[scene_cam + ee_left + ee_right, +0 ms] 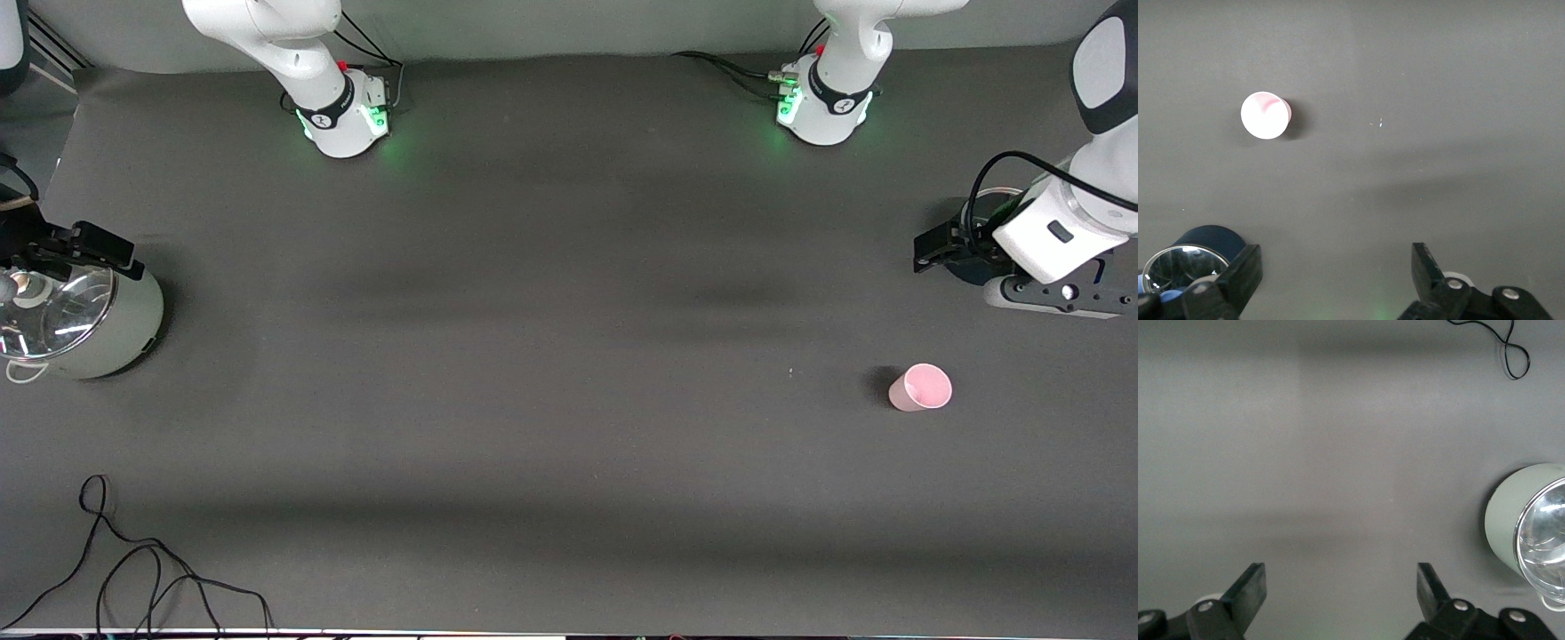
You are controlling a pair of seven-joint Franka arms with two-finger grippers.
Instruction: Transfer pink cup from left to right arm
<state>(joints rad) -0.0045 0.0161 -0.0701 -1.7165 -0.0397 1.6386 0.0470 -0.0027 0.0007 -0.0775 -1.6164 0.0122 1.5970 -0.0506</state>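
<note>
The pink cup (920, 388) stands upright on the grey table toward the left arm's end, with nothing touching it. It also shows in the left wrist view (1265, 115), well apart from the fingers. My left gripper (953, 252) hangs open and empty over a dark blue round container, away from the cup; its jaws stand wide in the left wrist view (1336, 270). My right gripper (76, 249) hangs open and empty over the table by the steel pot at the right arm's end; it shows wide open in the right wrist view (1338, 587).
A steel pot with a glass lid (76, 324) stands at the right arm's end and shows in the right wrist view (1531, 527). A dark blue container with a shiny top (1201, 257) sits under the left gripper. A loose black cable (133, 569) lies near the front edge.
</note>
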